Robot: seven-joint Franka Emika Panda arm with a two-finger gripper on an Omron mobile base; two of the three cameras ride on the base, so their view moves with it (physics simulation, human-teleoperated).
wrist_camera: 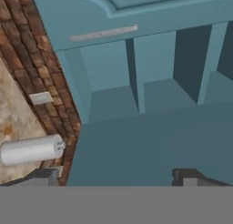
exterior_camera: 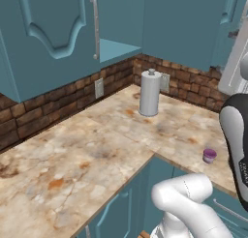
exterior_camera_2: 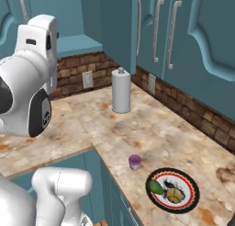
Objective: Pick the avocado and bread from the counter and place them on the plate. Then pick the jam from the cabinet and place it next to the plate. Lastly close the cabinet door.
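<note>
You had the open door (exterior_camera: 53, 34) at far left, a stiff, light panel best pushed near its long handle (exterior_camera: 95, 28). The towel roll (exterior_camera_2: 121, 91) stood far back. The jam (exterior_camera_2: 135, 161) sat just left of the plate (exterior_camera_2: 195, 192), avocado (exterior_camera_2: 156, 187) aboard. The jaws (wrist_camera: 116, 177) stood wide, empty, facing the cabinet (wrist_camera: 136, 91).

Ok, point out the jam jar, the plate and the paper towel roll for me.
jam jar (exterior_camera_2: 134, 161): right base view, on the purple side of the jar.
plate (exterior_camera_2: 192, 203): right base view, on its red-orange rim at the lower right.
paper towel roll (exterior_camera: 149, 94): left base view, on the middle of the grey roll.
</note>
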